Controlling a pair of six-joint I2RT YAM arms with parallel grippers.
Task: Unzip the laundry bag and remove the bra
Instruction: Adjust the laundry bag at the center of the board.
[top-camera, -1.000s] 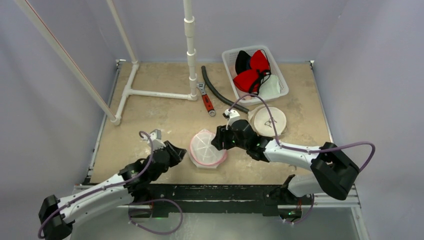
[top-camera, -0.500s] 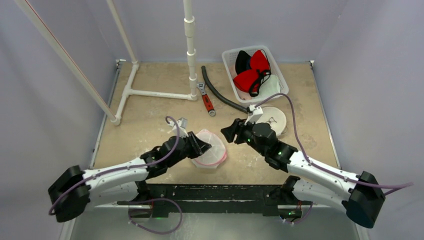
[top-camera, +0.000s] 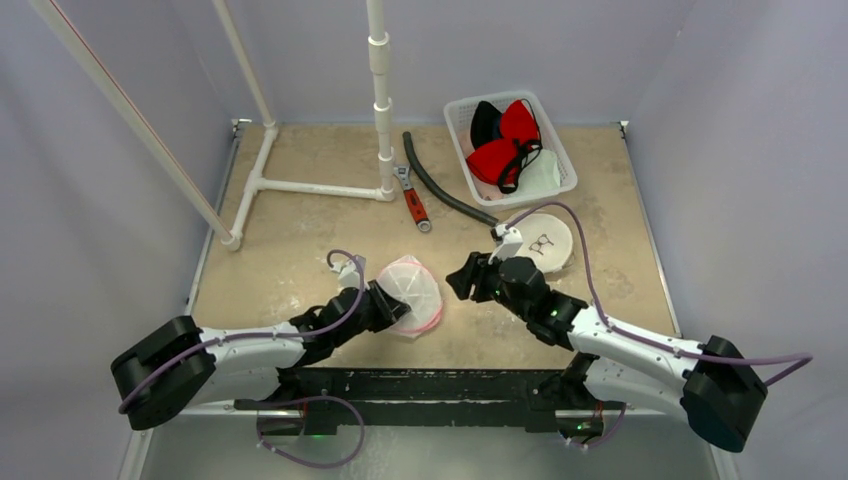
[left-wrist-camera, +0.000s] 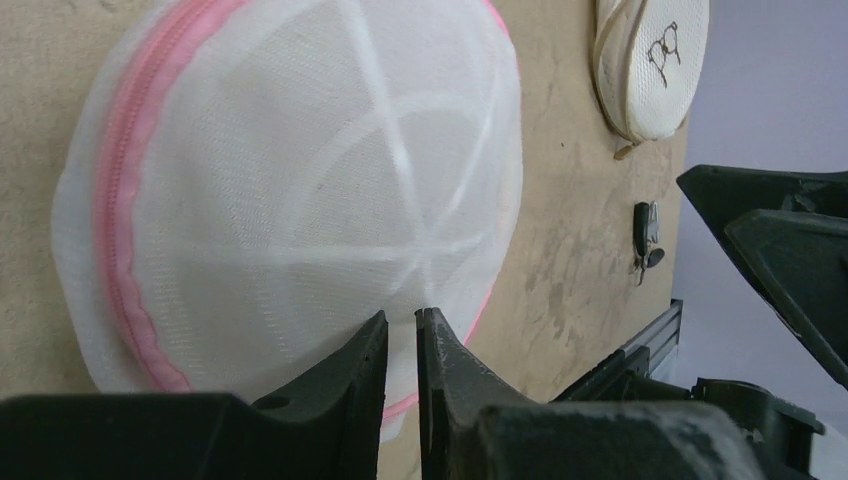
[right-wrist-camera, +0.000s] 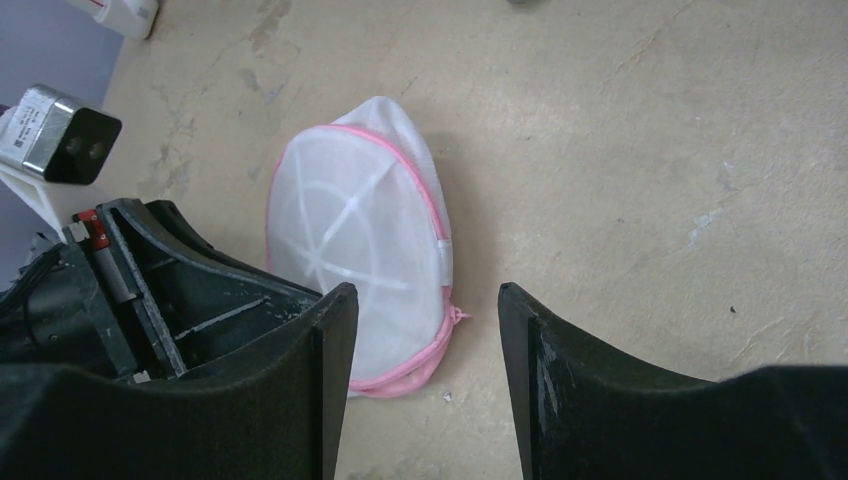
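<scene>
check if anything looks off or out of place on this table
A wrench and a black hose lie by the pipe frame, which is odd next to laundry things. The bag looks intact, and nothing seems spilled.

Laundry bag (left-wrist-camera: 300, 180) contents indiscernible; left gripper (left-wrist-camera: 402, 320) hold on rim unclear.

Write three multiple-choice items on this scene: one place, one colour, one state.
1. The white basket stands:
A) at the table's far right
B) in the near left corner
C) centre front

2. The zipper on the laundry bag is:
A) blue
B) pink
C) black

3. The right gripper is:
A) shut on the bag
B) shut on the zipper
C) open, empty

Answers: A, it sits against the far right edge; B, pink trim rings the white mesh; C, its fingers stand apart, holding nothing.
</scene>
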